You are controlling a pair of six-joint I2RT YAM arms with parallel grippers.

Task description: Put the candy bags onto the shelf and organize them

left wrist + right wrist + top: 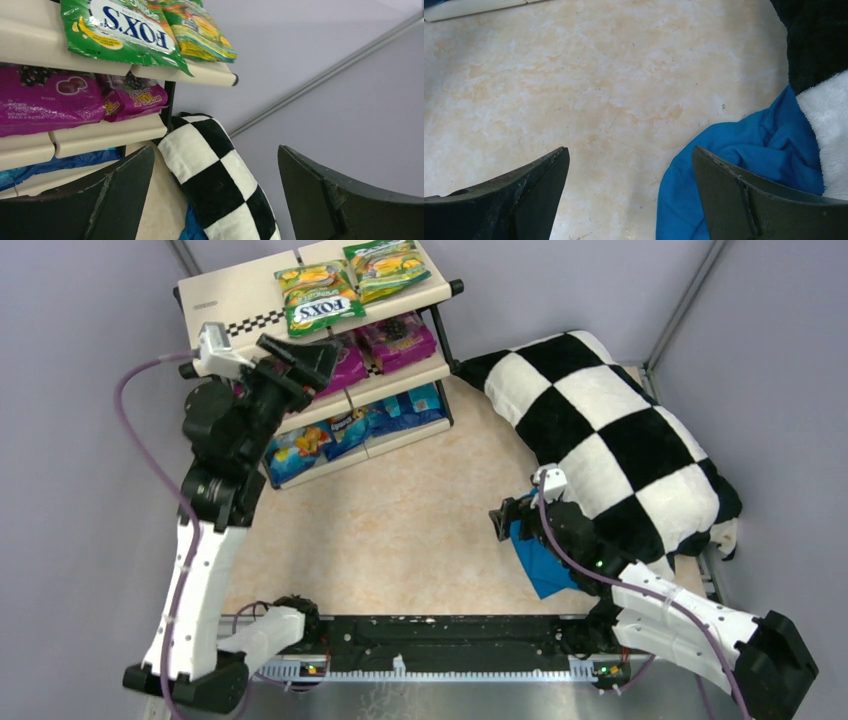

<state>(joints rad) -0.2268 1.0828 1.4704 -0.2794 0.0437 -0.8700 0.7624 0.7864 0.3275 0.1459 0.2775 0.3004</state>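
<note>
Fingers of left gripper [300, 358] and right gripper [505, 520] stood apart, empty. Green candy bag [318, 302] overhung the shelf [215, 295] at its top edge; the left gripper, seemingly just beneath, could knock it off.

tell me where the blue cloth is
Top view, right side: the blue cloth lies on the table against the checkered pillow, beside the right gripper.

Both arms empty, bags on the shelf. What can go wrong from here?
The front green bag overhangs the top tier of the shelf; the open left end effector close below might clip it off when retracting.
The open right end effector sits by the blue cloth and might snag it.
</note>
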